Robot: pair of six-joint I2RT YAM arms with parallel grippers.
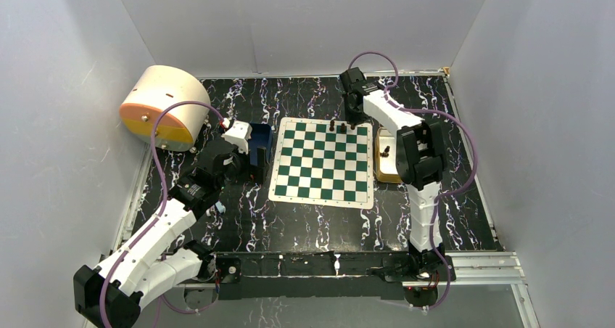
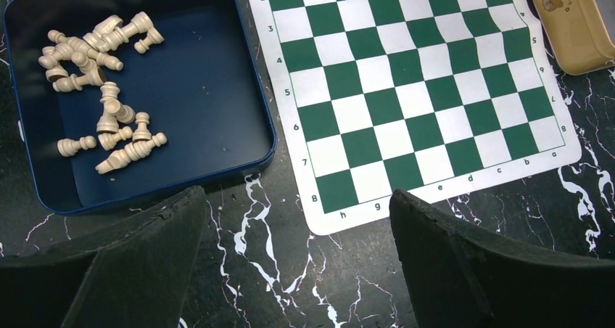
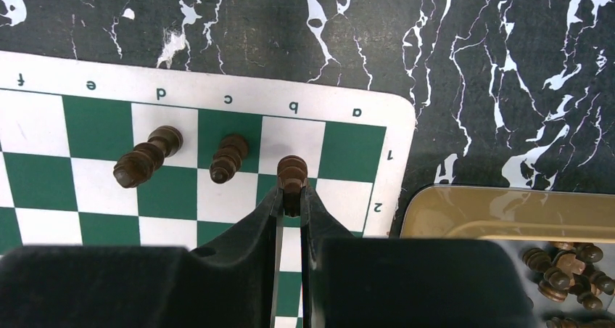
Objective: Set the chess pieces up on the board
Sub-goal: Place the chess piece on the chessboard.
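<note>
The green and white board [image 1: 323,162] lies mid-table and shows in the left wrist view [image 2: 406,88] and the right wrist view [image 3: 72,168]. My right gripper [image 3: 291,197] is shut on a dark brown chess piece [image 3: 291,174] over the board's far right corner, by the b column. Two more dark pieces [image 3: 147,156] [image 3: 228,157] stand on the c and d squares beside it. In the top view the right gripper [image 1: 353,119] sits at the board's far edge. My left gripper [image 2: 297,263] is open and empty above the table, just off the board's h8 corner.
A blue tray [image 2: 181,154] left of the board holds several cream pieces [image 2: 101,74]. A gold tin tray [image 3: 508,212] right of the board holds several dark pieces [image 3: 562,266]. A round cream and orange container [image 1: 163,107] stands at the back left.
</note>
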